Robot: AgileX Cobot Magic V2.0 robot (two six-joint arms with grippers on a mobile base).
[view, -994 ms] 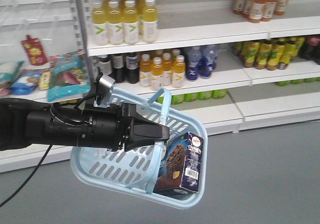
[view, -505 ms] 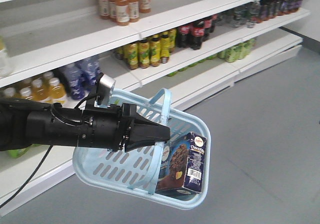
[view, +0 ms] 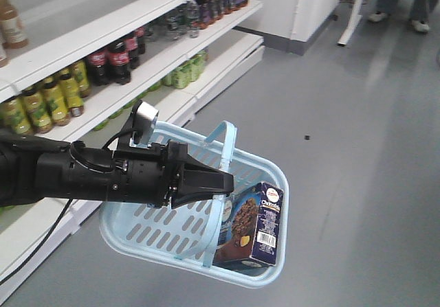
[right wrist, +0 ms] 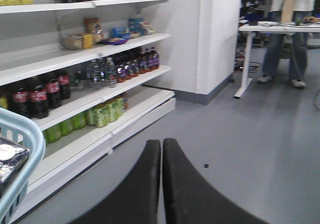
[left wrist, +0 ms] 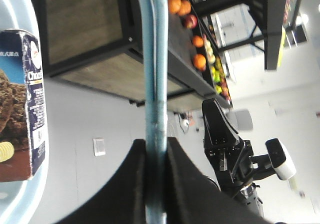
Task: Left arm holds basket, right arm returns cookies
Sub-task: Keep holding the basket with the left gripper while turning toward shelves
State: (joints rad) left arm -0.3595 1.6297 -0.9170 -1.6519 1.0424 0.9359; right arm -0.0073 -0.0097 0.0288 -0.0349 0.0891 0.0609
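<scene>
My left gripper (view: 225, 182) is shut on the handle (view: 221, 157) of the light blue basket (view: 130, 235), which hangs in the air over the grey floor. The dark blue cookies box (view: 256, 226) stands on end in the basket's right corner. In the left wrist view the handle (left wrist: 155, 58) runs up between the closed jaws of the left gripper (left wrist: 156, 143), and the cookies box (left wrist: 22, 108) shows at the left edge. The right gripper (right wrist: 161, 143) is shut with nothing in it, to the right of the basket rim (right wrist: 22, 129).
White shelves of drink bottles (view: 103, 53) run along the left to a white wall corner (view: 309, 5). A person's legs (right wrist: 282, 58) stand by a white table (right wrist: 272, 27) at the back. A dark wooden fruit stand (left wrist: 100, 33) shows in the left wrist view.
The background has swept left: the juice shelves have passed and the aisle end, wall corner and open floor now show. The left gripper, basket and cookies box keep the same pose.
</scene>
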